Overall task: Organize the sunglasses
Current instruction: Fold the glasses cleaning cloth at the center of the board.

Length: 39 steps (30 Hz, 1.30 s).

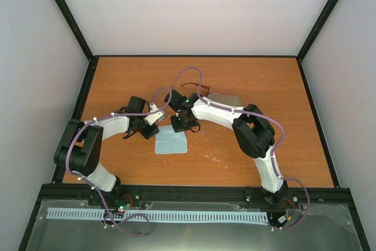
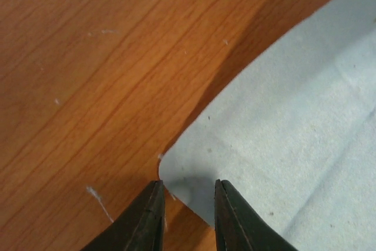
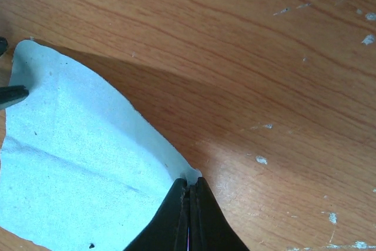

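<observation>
The table [image 1: 294,145] is carrying all the items, and the task is standing at an early stage: nothing is yet packed away. The cloth [image 1: 170,143] is lying flat near the table's middle, between the two wrists. The case [image 1: 226,98] is resting behind the right arm, and the sunglasses [image 1: 200,89] are lying just beside it on the far side, well apart from both grippers and not being held.

The right gripper [image 3: 191,183] is pinching one corner of the cloth, its fingers fully together on the fabric. The left gripper [image 2: 188,183] is standing partly spread, with another cloth corner lying between its fingers; the fabric is not being clamped there.

Judged from this layout, handling of the cloth is under way, while the sunglasses and the case are waiting untouched.

Regarding clearance: the black frame is bordering the table on all sides, and both grippers are working well inside it. Bare wood is lying open to the right and front. The wrists are sitting near each other over the cloth, so room between them is tight.
</observation>
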Available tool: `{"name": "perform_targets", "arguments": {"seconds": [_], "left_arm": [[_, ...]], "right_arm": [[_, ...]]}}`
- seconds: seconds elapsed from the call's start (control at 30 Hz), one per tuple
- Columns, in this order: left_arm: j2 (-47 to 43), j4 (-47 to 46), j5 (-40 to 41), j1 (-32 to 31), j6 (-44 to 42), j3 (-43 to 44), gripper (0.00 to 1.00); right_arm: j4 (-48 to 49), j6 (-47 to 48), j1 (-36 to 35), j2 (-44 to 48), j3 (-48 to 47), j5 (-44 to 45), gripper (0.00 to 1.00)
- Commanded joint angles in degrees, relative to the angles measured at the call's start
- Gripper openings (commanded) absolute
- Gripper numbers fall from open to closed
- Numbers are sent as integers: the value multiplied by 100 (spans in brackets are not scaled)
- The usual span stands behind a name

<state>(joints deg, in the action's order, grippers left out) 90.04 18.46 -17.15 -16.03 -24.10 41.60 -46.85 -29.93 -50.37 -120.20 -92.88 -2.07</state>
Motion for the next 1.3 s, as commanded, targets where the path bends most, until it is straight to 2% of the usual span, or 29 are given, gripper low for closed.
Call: {"name": "perform_targets", "arguments": {"seconds": [0.0,0.17,0.33,0.77,1.27], "left_arm": [[322,-134,43,12,127,-147,25],[445,-219,-2,13,137,-183,17],[447,-160,-60,12,79,-234,1],[-401,250,-378,12,156,-105,0],[-986,149,-625,13,-29,-128,0]], "right_arm": [[106,-46,18,107,12,-7,3],[98,-20,16,101,15,-2,3],[90,-29,27,102,18,12,3],[174,-38,45,168,73,31,3],[591,-24,54,555,529,-111,3]]}}
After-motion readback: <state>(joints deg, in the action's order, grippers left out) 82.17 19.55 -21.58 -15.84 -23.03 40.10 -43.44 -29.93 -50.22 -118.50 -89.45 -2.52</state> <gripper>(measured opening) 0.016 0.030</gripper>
